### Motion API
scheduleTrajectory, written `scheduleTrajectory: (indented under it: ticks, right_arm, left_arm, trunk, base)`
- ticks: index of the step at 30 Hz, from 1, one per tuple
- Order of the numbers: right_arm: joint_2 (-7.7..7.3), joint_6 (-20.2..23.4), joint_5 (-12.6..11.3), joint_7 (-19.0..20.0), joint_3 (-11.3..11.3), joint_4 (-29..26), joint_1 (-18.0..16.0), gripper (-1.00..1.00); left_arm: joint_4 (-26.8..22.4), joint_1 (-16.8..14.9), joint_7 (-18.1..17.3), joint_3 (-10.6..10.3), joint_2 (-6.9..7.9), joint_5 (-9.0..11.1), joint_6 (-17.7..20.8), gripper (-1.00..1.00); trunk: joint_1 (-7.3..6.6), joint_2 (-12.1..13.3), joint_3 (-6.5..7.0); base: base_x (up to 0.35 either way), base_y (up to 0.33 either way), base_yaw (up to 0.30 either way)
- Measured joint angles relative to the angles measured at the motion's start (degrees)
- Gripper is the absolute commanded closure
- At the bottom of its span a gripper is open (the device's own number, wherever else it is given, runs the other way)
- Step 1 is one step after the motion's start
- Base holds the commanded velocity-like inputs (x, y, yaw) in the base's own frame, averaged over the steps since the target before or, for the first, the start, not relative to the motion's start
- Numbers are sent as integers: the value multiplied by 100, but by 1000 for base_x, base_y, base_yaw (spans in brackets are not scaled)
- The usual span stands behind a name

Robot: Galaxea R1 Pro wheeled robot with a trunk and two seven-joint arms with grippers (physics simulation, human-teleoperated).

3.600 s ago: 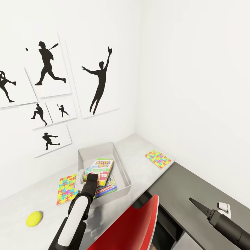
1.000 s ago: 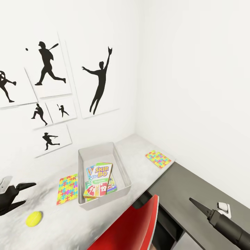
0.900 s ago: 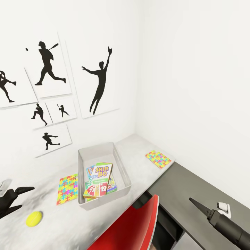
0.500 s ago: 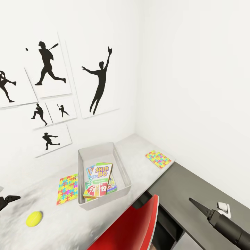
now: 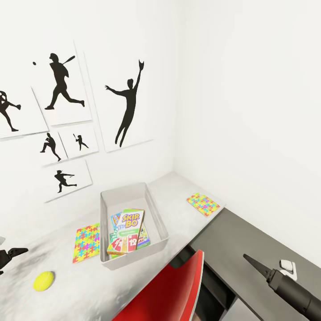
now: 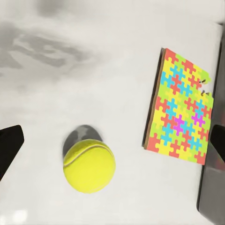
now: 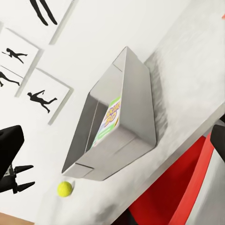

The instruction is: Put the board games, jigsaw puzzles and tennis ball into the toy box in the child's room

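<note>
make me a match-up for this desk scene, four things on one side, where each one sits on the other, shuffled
Things:
1. tennis ball
2. board games
3. far jigsaw puzzle
4. red chair

Places:
a. inside the toy box
b. on the table to the right of the box, near the dark cabinet top
c. pushed up to the table's front edge
d. loose on the table to the left of the left puzzle

Pairs: 1-d, 2-a, 3-b, 4-c

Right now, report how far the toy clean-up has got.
Done: the board games lie stacked in the toy box. In hand: nothing; the left gripper, open, hangs over the tennis ball. Left: that ball and both jigsaw puzzles, all on the table.
</note>
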Motion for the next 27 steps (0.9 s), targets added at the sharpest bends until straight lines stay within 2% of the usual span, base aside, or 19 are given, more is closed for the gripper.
scheduleTrajectory:
  ticks: [11,19,27]
  right_arm:
    - [0,0,-4,6,-6,1,0,-100]
    - [0,7,-18,28,-20,0,0,-100]
    - [0,9,-22,35,-22,-22,0,-100]
  left_arm:
    - [-19,-1,-19,-11,-4,0,-3,-100]
    - [-24,0,-21,-18,-4,1,-4,-100]
    - [-56,0,-58,-23,-12,2,-4,-100]
  trunk:
    - [1,0,0]
    - [3,1,9]
    - [2,0,62]
  base:
    - [-37,0,0]
    - [-250,0,13]
    - [-222,-17,98]
